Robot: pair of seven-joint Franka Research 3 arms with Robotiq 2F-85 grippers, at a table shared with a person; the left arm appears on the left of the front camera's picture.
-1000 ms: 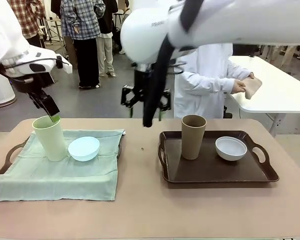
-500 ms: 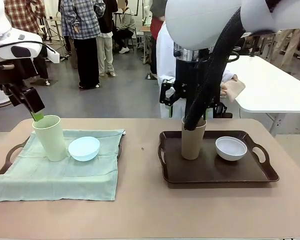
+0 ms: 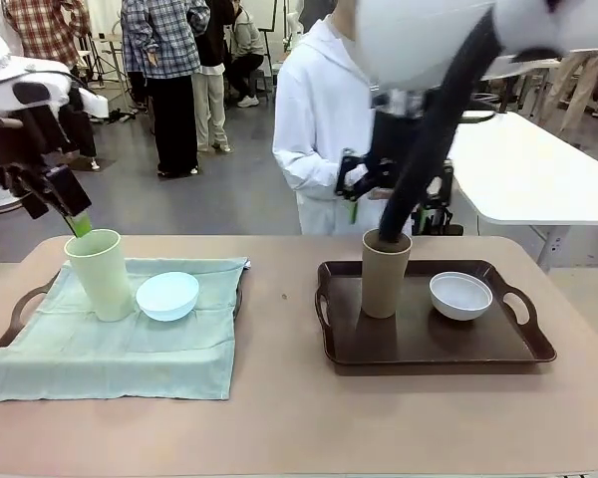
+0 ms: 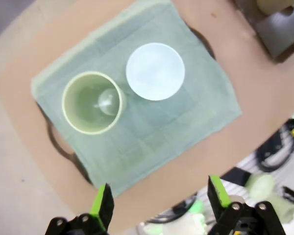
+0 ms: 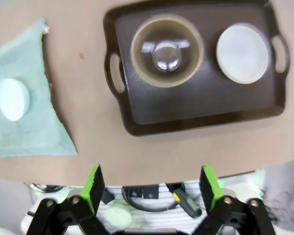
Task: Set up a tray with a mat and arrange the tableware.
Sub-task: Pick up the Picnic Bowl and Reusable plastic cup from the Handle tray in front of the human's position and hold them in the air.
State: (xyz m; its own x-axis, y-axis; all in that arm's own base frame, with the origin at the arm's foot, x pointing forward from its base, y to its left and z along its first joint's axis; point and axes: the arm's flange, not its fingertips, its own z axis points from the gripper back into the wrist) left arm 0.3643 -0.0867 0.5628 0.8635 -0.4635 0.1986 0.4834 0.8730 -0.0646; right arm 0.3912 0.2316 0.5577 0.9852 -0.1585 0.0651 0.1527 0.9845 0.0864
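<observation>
front view: cup (image 3: 102, 279) below end effector (image 3: 62, 204)

A pale green cup (image 3: 100, 274) and a light blue bowl (image 3: 166, 295) are on the plain sage-green mat (image 3: 120, 349). To the mat's right, a dark brown tray (image 3: 429, 347) carries a brown cup (image 3: 385, 271) and a whitish bowl (image 3: 460, 295). The worktop (image 3: 299, 428) is tan. The left pincer (image 4: 159, 188) and the right pincer (image 5: 150, 174) are black with bright green pads.

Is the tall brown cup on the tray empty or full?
Empty. The right wrist view looks down into the tall brown handleless cup on the dark brown tray: its bare, shiny bottom is visible, with nothing in it.
</observation>
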